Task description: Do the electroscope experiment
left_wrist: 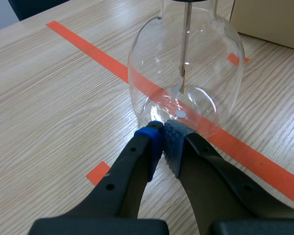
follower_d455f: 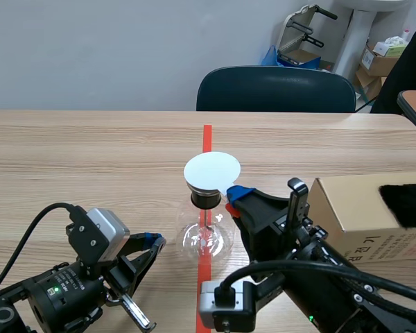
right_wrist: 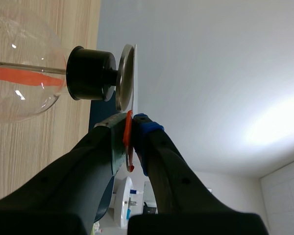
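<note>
The electroscope is a clear glass flask (follower_d455f: 206, 239) with a black stopper (follower_d455f: 206, 199) and a round pale disc (follower_d455f: 212, 170) on top; it stands on the red tape line at mid-table. In the left wrist view its flask (left_wrist: 186, 73) holds a metal rod with a small leaf (left_wrist: 182, 87). My left gripper (left_wrist: 164, 137) is shut on nothing, with its tips at the flask's base. My right gripper (right_wrist: 132, 142) is shut on the red-tipped tab on the edge of the disc (right_wrist: 125, 78).
A cardboard box (follower_d455f: 364, 208) stands at the right with a black furry thing (follower_d455f: 405, 205) on it. A dark chair (follower_d455f: 274, 90) sits behind the far table edge. Bare wood lies left of the flask.
</note>
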